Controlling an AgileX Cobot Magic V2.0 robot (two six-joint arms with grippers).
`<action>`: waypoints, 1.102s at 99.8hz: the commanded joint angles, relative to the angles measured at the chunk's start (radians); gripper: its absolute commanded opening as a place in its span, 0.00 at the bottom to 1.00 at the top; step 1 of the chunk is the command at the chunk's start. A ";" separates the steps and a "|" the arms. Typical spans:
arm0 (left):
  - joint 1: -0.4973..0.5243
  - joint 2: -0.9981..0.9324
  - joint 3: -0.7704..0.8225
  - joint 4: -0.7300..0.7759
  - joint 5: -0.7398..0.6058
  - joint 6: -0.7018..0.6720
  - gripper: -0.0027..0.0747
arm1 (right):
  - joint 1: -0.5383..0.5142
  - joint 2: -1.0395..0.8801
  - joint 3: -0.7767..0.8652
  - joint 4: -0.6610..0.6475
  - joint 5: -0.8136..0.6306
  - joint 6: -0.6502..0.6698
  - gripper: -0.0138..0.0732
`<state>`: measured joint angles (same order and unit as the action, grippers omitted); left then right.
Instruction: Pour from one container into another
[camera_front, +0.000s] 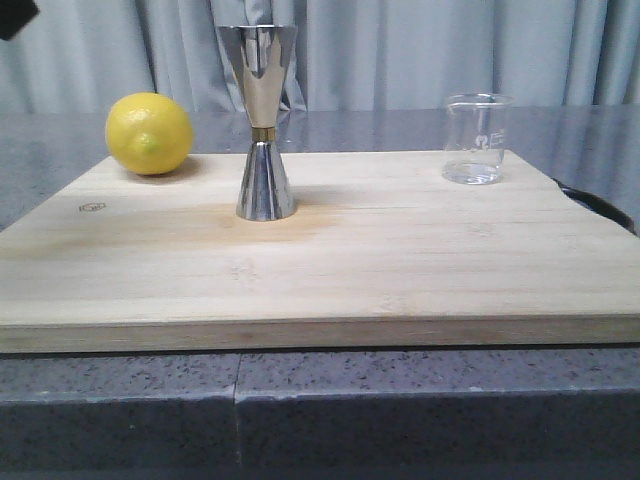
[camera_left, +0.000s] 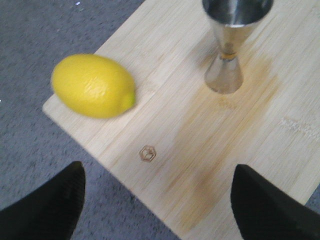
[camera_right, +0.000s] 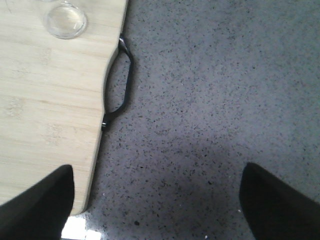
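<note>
- The desk (camera_front: 60, 130) is grey and speckled, and it carries a wooden cutting board (camera_front: 400, 270) with a dark handle (camera_right: 120, 80) at its right edge.
- The left gripper (camera_left: 157, 200) hangs above the near left corner of the board; its jaws are spread wide and hold nothing.
- The right gripper (camera_right: 155, 200) hangs over the bare desk just beside the right edge of the board, with the jaws also spread wide and empty.
- The lemon (camera_front: 149, 133) lies at the far left of the board and has no part in the task.
- The jigger (camera_front: 264, 120) stands upright near the middle of the board, well apart from the beaker, and nothing touches it.
- The beaker (camera_front: 476, 138) stands upright at the far right of the board; I cannot tell if there is liquid in it.
- My judgement: the task is not yet started. The beaker must still be grasped, lifted, carried to the jigger and tilted over its upper cup.
</note>
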<state>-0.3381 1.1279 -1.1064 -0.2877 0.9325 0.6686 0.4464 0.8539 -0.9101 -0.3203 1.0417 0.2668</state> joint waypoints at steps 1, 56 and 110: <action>-0.007 -0.062 -0.033 0.085 -0.011 -0.163 0.76 | -0.015 -0.022 -0.038 -0.019 -0.076 -0.015 0.83; -0.007 -0.399 0.262 0.193 -0.240 -0.589 0.74 | -0.064 -0.336 0.134 -0.019 -0.238 0.066 0.83; -0.007 -0.451 0.293 0.189 -0.270 -0.589 0.13 | -0.064 -0.366 0.173 -0.041 -0.242 0.066 0.26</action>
<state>-0.3381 0.6782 -0.7877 -0.0883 0.7395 0.0888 0.3890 0.4826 -0.7169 -0.3271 0.8716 0.3315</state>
